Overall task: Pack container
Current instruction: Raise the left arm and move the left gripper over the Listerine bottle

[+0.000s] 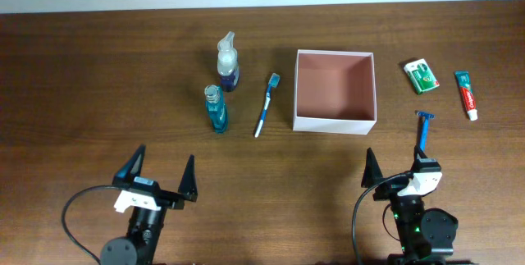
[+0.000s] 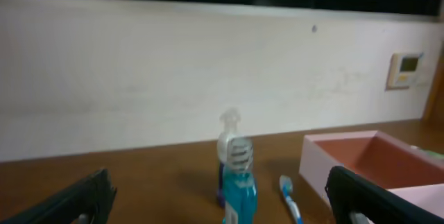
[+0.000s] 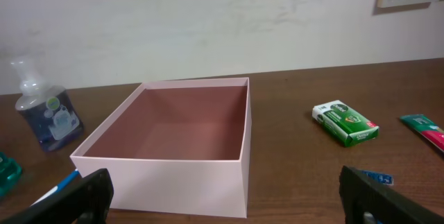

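Note:
The container (image 1: pixel 335 123) is a square white box with a pink interior, empty, at the table's middle; it also shows in the right wrist view (image 3: pixel 173 182) and the left wrist view (image 2: pixel 316 161). Left of it lie a blue toothbrush (image 1: pixel 266 105), a teal bottle (image 1: pixel 216 109) and a spray bottle (image 1: pixel 227 62). Right of it lie a green packet (image 1: pixel 422 75), a toothpaste tube (image 1: pixel 466 94) and a blue razor (image 1: pixel 424 128). My left gripper (image 1: pixel 162 172) is open and empty near the front edge. My right gripper (image 1: pixel 397 171) is open and empty, in front of the container.
A white wall runs behind the table's far edge, with a wall panel (image 2: pixel 404 70) on it. The teal bottle (image 2: pixel 237 182) and toothbrush (image 2: pixel 291 197) stand straight ahead of the left gripper. Bare wood lies between the left gripper and the objects.

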`<move>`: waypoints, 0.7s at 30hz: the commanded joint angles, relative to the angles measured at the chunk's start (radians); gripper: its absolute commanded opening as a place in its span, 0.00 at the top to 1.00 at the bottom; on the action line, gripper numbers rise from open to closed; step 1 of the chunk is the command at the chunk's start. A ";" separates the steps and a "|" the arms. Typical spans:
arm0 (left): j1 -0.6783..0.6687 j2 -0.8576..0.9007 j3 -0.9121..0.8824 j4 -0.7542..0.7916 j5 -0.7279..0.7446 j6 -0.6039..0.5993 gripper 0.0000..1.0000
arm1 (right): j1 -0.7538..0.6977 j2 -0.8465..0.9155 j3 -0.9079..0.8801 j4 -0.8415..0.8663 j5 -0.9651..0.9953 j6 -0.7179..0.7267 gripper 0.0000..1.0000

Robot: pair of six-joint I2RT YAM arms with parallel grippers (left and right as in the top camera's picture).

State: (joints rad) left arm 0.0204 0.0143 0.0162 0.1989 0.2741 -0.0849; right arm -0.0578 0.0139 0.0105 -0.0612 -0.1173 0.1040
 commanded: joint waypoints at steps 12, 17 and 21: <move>0.007 0.068 0.285 0.212 0.043 0.088 0.01 | 0.008 -0.010 -0.005 -0.007 0.009 0.002 0.01; 0.007 0.182 0.417 0.138 0.156 0.088 0.01 | 0.008 -0.010 -0.005 -0.007 0.009 0.002 0.01; 0.007 0.430 0.685 -0.213 0.249 0.090 0.01 | 0.008 -0.010 -0.005 -0.007 0.009 0.002 0.01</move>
State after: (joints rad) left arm 0.0208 0.2916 0.5480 0.0959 0.4191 -0.0078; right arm -0.0578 0.0139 0.0105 -0.0616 -0.1173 0.1043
